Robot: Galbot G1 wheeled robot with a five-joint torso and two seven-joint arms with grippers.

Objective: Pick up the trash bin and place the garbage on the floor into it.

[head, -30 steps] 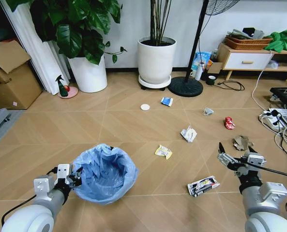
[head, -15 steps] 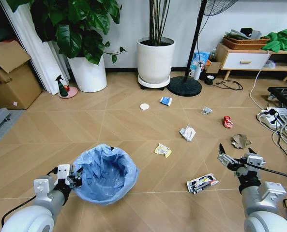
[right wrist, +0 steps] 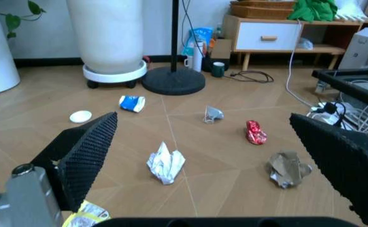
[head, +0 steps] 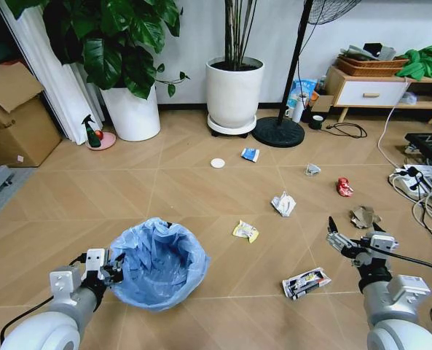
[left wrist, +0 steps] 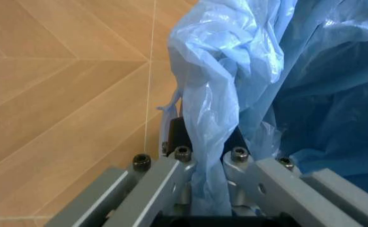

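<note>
The trash bin (head: pixel 159 262), lined with a crinkled light-blue bag, is at the lower left of the head view, and my left gripper (head: pixel 114 270) is shut on its rim. In the left wrist view the bag (left wrist: pixel 234 94) is pinched between the fingers (left wrist: pixel 171 177). My right gripper (head: pixel 355 236) hangs open at the lower right, with nothing between its fingers (right wrist: pixel 86 156). Garbage lies on the chevron floor (head: pixel 92 189): a black-white carton (head: pixel 305 281), yellow wrapper (head: pixel 245 231), white paper (head: pixel 283 203), brown paper (head: pixel 362 216), red can (head: pixel 344 187), blue wrapper (head: pixel 250 154), white lid (head: pixel 217 162).
Two white plant pots (head: pixel 234 91) and a fan's black base (head: pixel 278 131) stand along the back wall. A green spray bottle (head: pixel 93 133) and a cardboard box (head: pixel 12 117) sit at left. A power strip with cables (head: pixel 412 184) lies at right, by a low cabinet (head: pixel 368 91).
The floor and litter in the head view have shifted slightly, so the camera has moved a little. Both grippers keep their poses, the left still shut on the bin's rim.
</note>
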